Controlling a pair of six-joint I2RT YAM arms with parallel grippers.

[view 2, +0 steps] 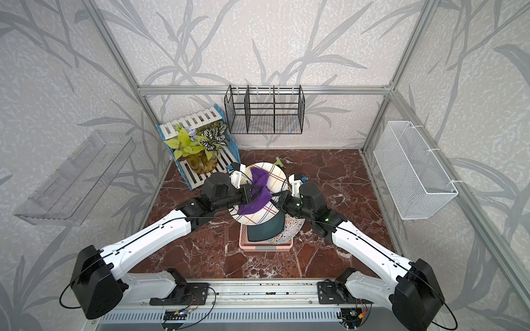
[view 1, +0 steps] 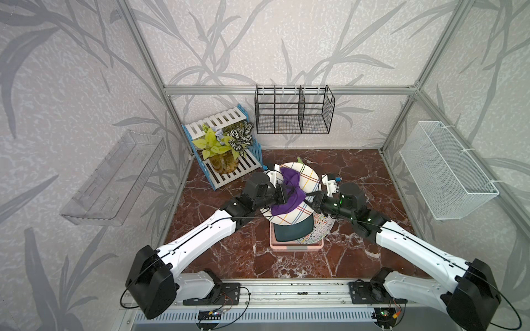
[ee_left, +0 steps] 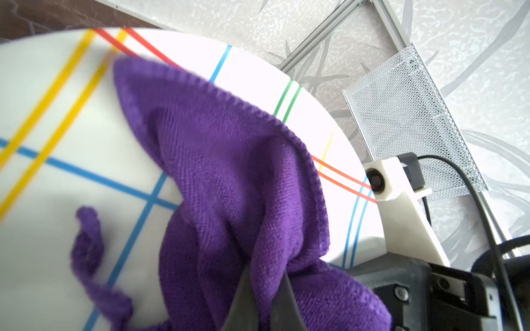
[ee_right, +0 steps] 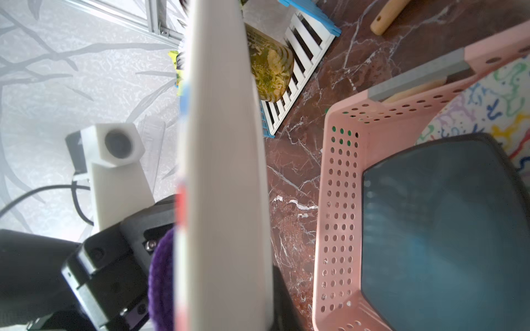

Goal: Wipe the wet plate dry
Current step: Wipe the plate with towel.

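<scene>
The plate (view 1: 308, 174) (view 2: 268, 171) is white with coloured crossing stripes and is held tilted above the pink basket. My right gripper (view 1: 311, 197) (view 2: 278, 197) is shut on its right rim; in the right wrist view the plate (ee_right: 223, 172) shows edge-on in that gripper (ee_right: 226, 309). A purple cloth (view 1: 289, 192) (view 2: 258, 192) lies draped over the plate's face. My left gripper (view 1: 285, 192) (view 2: 249, 192) is shut on a fold of it. In the left wrist view the cloth (ee_left: 229, 172) spreads across the plate (ee_left: 71, 114), pinched in the left gripper (ee_left: 266, 289).
Under the plate a pink perforated basket (view 1: 296, 247) (ee_right: 338, 172) holds a dark teal square plate (view 1: 292, 229) and a squiggle-patterned plate (view 1: 322, 226). A potted plant on a blue-white rack (view 1: 220, 146) stands back left. On the walls hang a black wire rack (view 1: 294, 110), a white mesh basket (view 1: 447, 169) and a clear shelf (view 1: 114, 177).
</scene>
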